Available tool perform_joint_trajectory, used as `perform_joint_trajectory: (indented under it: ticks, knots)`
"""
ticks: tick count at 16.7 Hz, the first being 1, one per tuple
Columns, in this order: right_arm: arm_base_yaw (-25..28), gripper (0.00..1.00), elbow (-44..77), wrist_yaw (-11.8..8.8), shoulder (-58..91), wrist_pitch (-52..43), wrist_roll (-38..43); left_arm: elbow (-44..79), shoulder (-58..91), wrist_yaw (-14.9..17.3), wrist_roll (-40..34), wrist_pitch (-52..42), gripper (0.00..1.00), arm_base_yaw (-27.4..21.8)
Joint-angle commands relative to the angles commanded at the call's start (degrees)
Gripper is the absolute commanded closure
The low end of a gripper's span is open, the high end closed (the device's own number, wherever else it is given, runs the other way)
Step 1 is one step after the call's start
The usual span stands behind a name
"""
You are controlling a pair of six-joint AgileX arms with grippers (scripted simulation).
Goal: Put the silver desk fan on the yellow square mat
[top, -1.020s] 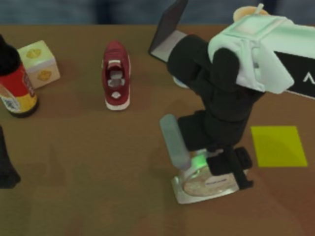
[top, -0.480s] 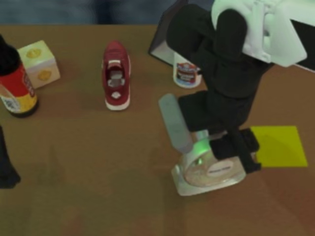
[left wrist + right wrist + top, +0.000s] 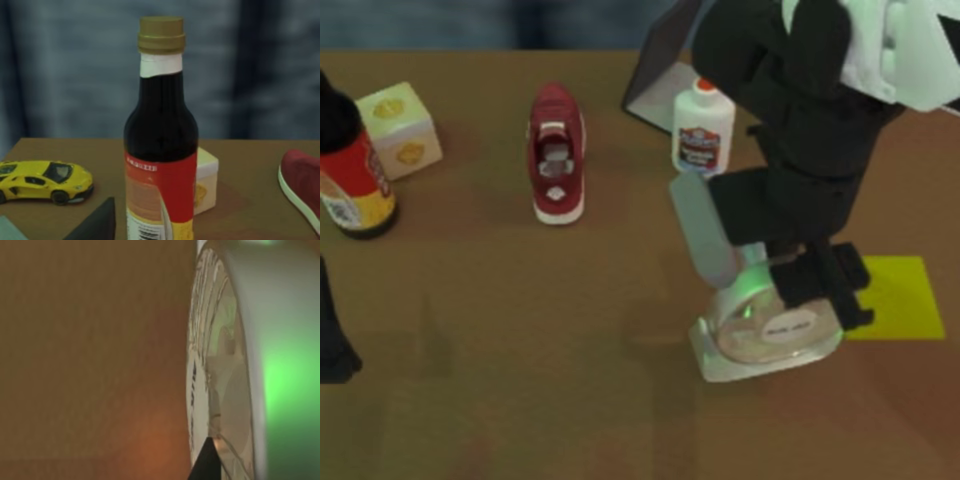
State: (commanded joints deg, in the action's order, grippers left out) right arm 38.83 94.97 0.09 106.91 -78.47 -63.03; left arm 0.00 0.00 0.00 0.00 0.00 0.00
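1. The right pincer (image 3: pixel 790 300) is reaching down from the upper right of the top view and is clamping the silver desk fan (image 3: pixel 770 340), with one dark finger on the fan's right and a pale finger rising on its left.
2. The fan is sitting low in the right half of the tabletop (image 3: pixel 520 350), its round pale face and centre label turned up toward the overhead camera, its flat base showing at the lower left of the grille.
3. The yellow square mat (image 3: pixel 900 298) is lying just to the right of the fan; the fan's right edge and the dark finger are reaching the mat's left border, while most of the mat is lying bare.
4. From the right wrist view, the fan's grille (image 3: pixel 215 370) is edge-on in the right part of the frame, with a green glow on its rim and a dark fingertip (image 3: pixel 205 462) against it.
5. A white glue bottle (image 3: pixel 702 125) is standing behind the fan, beside a dark open box (image 3: pixel 660 70).
6. A red shoe (image 3: pixel 557 150) is lying left of the bottle, a pale cube (image 3: pixel 398 128) farther left.
7. A sauce bottle (image 3: pixel 350 160) is standing at the left edge; the left wrist view is showing it up close, with a yellow toy car (image 3: pixel 45 181) beside it.
8. The left arm is waiting at the far left edge; I cannot tell whether its pincer is apart or together.
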Motion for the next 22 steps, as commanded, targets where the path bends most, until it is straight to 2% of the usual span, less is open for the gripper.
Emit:
perform_joint_trajectory:
  ticks: [6, 9, 15, 22]
  knots:
    - [-18.8, 1.0, 0.4, 0.1, -1.1, -1.3, -8.8, 0.0, 0.0, 0.0, 0.0, 0.0, 0.0, 0.0]
    - [-24.5, 1.0, 0.5, 0.1, -1.8, -1.5, -12.0, 0.0, 0.0, 0.0, 0.0, 0.0, 0.0, 0.0]
    - [-25.0, 1.0, 0.3, 0.0, -1.7, -1.3, -12.3, 0.0, 0.0, 0.0, 0.0, 0.0, 0.0, 0.0]
    - [-25.3, 1.0, -6.4, 0.0, -1.2, 6.1, -12.6, 0.0, 0.0, 0.0, 0.0, 0.0, 0.0, 0.0]
